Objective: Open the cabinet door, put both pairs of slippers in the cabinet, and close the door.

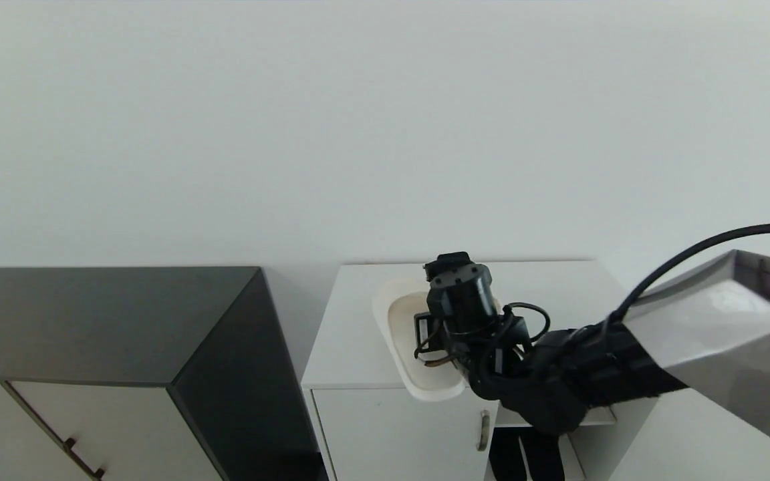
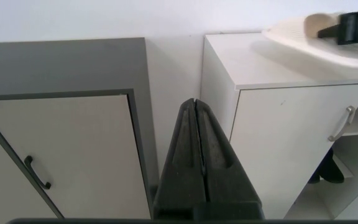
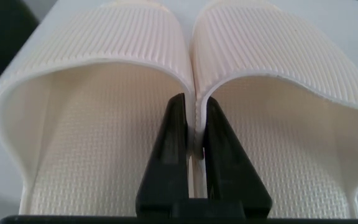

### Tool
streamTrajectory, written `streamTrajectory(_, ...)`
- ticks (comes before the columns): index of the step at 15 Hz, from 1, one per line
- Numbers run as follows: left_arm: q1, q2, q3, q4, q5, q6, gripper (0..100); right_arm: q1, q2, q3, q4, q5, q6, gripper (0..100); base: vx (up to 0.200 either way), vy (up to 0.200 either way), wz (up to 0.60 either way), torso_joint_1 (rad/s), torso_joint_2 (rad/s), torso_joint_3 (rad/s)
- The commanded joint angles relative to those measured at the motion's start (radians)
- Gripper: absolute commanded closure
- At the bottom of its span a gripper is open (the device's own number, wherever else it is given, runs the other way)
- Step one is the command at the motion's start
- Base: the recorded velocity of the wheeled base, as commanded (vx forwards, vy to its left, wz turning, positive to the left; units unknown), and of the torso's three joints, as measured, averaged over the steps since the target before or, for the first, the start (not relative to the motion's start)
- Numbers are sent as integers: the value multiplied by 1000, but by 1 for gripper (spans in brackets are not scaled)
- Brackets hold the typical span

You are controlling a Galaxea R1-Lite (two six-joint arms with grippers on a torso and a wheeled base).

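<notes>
Our right gripper (image 3: 194, 109) pinches the touching inner walls of the cream slippers (image 3: 104, 124) lifted just above the white cabinet (image 1: 351, 321), a sound hold, we judge, for a light, soft, springy pair, while our left gripper (image 2: 196, 109) hangs closed on nothing.

Just above cabinet (image 1: 351, 334), slippers (image 1: 402, 341), second pair (image 1: 525, 457) inside, sideboard (image 1: 91, 321) left of cabinet

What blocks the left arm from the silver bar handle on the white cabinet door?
Likely yes: the shut left gripper faces the white cabinet with nothing between it and the silver handle; the right gripper is up top, pinching the cream ribbed slippers.
</notes>
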Motion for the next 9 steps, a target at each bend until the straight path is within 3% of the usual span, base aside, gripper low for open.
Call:
streamTrajectory(1, 0, 1, 0, 0, 0, 0, 100, 59, -193, 162, -17, 3, -4, 100, 0, 0, 0, 0, 0, 0)
streamTrajectory(3, 0, 1, 0, 0, 0, -1, 100, 67, -319, 317, -21, 19, -7, 100, 0, 0, 0, 0, 0, 0)
streamTrajectory(5, 0, 1, 0, 0, 0, 0, 100, 67, -385, 380, -17, 34, -6, 100, 0, 0, 0, 0, 0, 0)
streamTrajectory(9, 0, 1, 0, 0, 0, -1, 100, 62, -382, 397, -17, 32, -9, 100, 0, 0, 0, 0, 0, 0)
